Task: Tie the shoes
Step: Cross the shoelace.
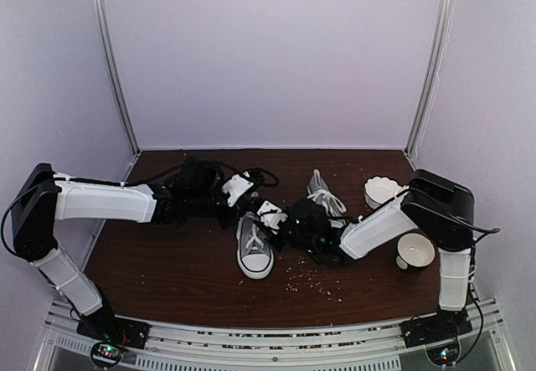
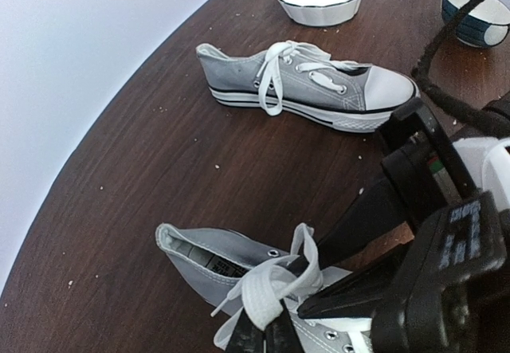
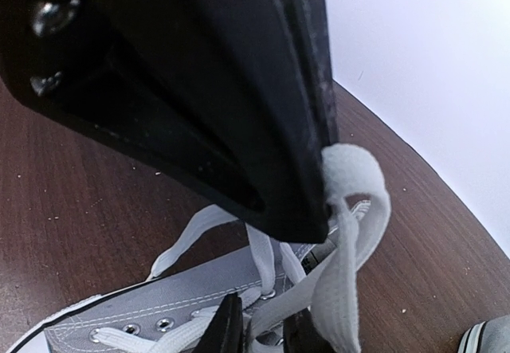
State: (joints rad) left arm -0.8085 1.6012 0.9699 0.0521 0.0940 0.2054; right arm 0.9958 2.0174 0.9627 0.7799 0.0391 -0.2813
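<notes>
Left claw pinching, right claw still closing on lace just above near shoe.

A white scalloped bowl sits on the brown desk. A dark-sided bowl stands near it, and crumbs lie farther off.

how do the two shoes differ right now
The near shoe has its laces lifted and pinched by the left gripper, with the right gripper still closing on them; the far shoe sits untouched, laces slack. The near shoe lies mid-table; the far shoe farther back near the white bowl. Both grey canvas, white toe caps.
</notes>
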